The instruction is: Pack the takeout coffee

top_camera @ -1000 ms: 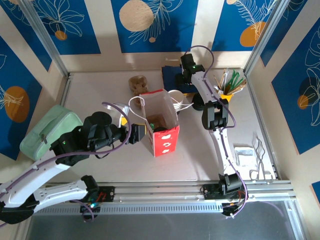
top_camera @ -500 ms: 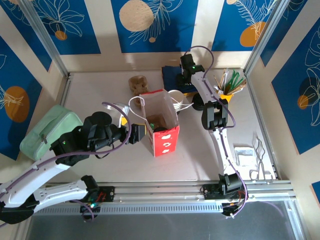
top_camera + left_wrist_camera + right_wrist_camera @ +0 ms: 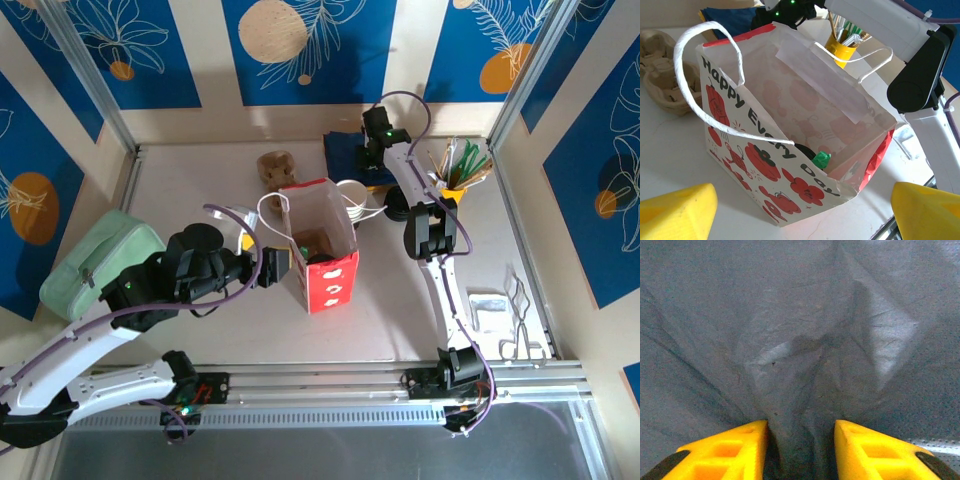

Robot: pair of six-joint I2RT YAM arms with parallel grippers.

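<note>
My left claw (image 3: 802, 212) stands wide open, its two yellow fingers (image 3: 677, 210) far apart at the low corners of my wrist view, and it holds nothing. In front of it the paper bag (image 3: 790, 150) stands upright and open on the table (image 3: 200, 180). The bag is white with red flowers and the words "Happy Every Day", and its white handles are up. At the bottom of the bag I see a black round thing (image 3: 802, 149) and a small green piece (image 3: 821, 159); what they are I cannot tell. My right arm reaches past the bag to the far side of the table, and my right claw (image 3: 800, 442) is down on the dark blue cloth (image 3: 800, 315). Its fingers (image 3: 730, 452) stand narrow with a raised fold of the cloth gathered between them, but they are still closing and do not grip it yet. The takeout coffee cup (image 3: 350, 192), with its white rim, is just behind the right side of the bag, near the black lids (image 3: 397, 207). From above I cannot tell if it is one cup or a stack, and no claw touches it. The yellow cup of stirrers (image 3: 455, 178) is further right, beside my right arm. A brown cardboard cup carrier (image 3: 275, 165) lies behind the bag on the left, and a pale green pouch (image 3: 100, 255) lies at the left edge.
</note>
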